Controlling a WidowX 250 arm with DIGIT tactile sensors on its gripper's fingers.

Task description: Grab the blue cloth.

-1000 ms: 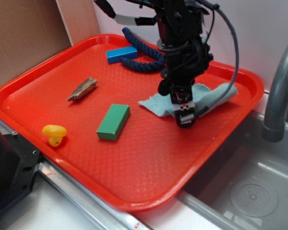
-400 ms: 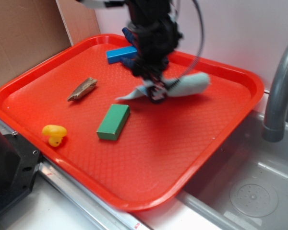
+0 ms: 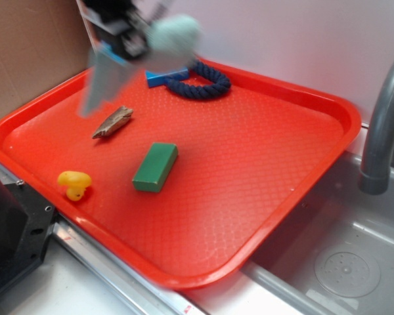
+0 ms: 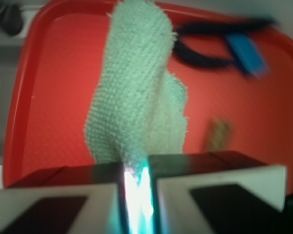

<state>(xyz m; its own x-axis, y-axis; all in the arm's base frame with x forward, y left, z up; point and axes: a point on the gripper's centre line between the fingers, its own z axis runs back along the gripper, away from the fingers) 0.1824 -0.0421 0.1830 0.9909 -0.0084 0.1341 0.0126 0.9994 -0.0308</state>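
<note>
The pale blue-green terry cloth [image 4: 136, 97] now hangs in the air over the tray's far left corner, pinched between the clenched jaws of the black gripper [image 3: 121, 39]. A second ago it lay flat on the far right of the red plastic tray [image 3: 302, 190], so the grab looks done. Below remain the navy braided rope [image 3: 200, 82], small blue block [image 3: 159, 79], brown wooden scrap [image 3: 113, 123], green block [image 3: 155, 167] and yellow rubber duck [image 3: 74, 184]; nothing obstructs.

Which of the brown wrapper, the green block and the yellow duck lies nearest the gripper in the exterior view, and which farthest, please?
From the gripper, at the tray's back left and holding the blue cloth:
1. Brown wrapper, just below it.
2. Green block, mid-tray.
3. Yellow duck, at the front left edge.
</note>
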